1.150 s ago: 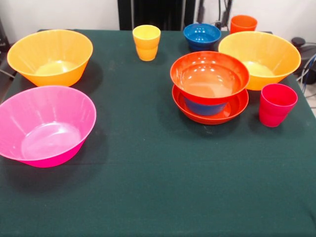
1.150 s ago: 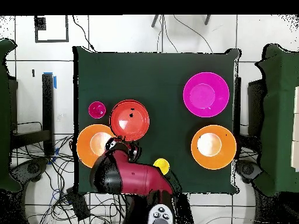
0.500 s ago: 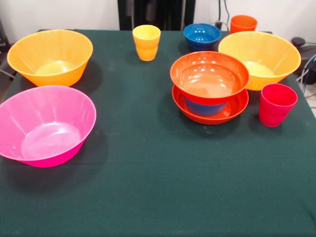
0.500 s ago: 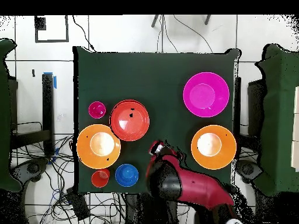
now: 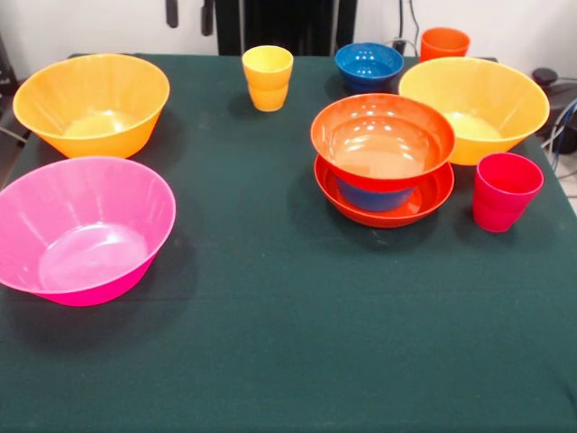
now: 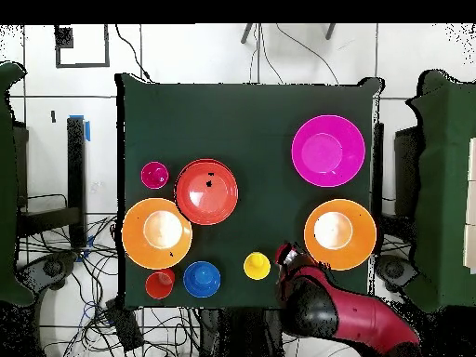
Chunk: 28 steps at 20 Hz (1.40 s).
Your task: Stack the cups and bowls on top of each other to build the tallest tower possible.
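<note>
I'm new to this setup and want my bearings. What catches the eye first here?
The big pink bowl sits at the front view's near left, with an orange-yellow bowl behind it. Right of centre stands a small pile: a red-orange bowl on a blue one in a shallow red-orange dish, with a red-pink cup beside it.

Pink bowl [image 5: 83,230] — yellow cup [image 5: 267,78] — dark green tablecloth [image 5: 297,325].
</note>
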Motion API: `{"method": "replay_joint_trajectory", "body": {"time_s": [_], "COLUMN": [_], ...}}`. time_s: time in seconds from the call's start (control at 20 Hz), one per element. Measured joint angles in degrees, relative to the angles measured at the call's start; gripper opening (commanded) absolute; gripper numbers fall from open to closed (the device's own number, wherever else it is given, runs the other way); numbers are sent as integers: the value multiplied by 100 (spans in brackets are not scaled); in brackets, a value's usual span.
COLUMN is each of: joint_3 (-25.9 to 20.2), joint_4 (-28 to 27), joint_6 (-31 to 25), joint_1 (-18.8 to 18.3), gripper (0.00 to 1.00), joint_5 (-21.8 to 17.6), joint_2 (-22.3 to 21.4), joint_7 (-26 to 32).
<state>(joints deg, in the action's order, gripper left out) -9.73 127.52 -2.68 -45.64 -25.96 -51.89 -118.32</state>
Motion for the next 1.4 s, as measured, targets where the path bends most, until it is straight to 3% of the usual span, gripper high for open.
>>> {"method": "replay_joint_trajectory", "body": {"time_s": [0.45,0.7,0.95,1.4], "joint_3": [-227,-232,-317,-983], "joint_4": [-54,-231,-341,-438], "joint_6": [-11,-32,-146,-1266], "joint_1": [-818,-865,-940,-1479], "gripper": [100,100,100,100], "joint_5": [-1340,-1906,-2209,-2335], "joint_2": [849,1344,1623,1734], "joint_7": [0,0,0,14]}}
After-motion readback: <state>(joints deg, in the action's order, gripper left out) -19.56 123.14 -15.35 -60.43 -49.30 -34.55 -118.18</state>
